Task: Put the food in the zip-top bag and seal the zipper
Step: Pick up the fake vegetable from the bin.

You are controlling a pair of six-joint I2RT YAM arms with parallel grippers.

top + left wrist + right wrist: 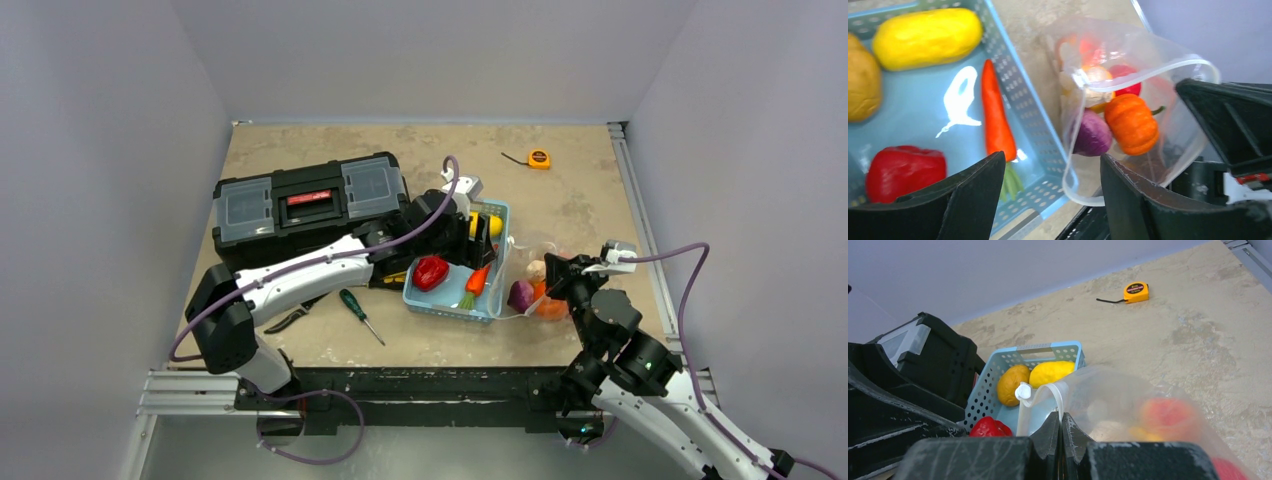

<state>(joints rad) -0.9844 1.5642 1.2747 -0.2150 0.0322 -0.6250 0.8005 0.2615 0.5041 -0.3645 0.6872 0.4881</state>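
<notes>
The zip-top bag (1178, 125) lies right of the light blue basket (490, 305), mouth held open. It holds an orange pumpkin (1130, 122), a purple piece (1093, 136) and red pieces. My right gripper (1060, 416) is shut on the bag's whitish zipper (1058, 392) and also shows in the top view (555, 272). My left gripper (1053, 197) is open and empty, above the basket's right part, left of the bag's mouth. In the basket lie a carrot (995, 117), a red pepper (903, 170), a yellow piece (928, 37) and a tan piece (860, 85).
A black toolbox (300, 205) stands left of the basket, under the left arm. A green-handled screwdriver (358, 313) and a dark tool (285, 320) lie in front of it. An orange tape measure (539, 158) lies at the back. Walls close in on three sides.
</notes>
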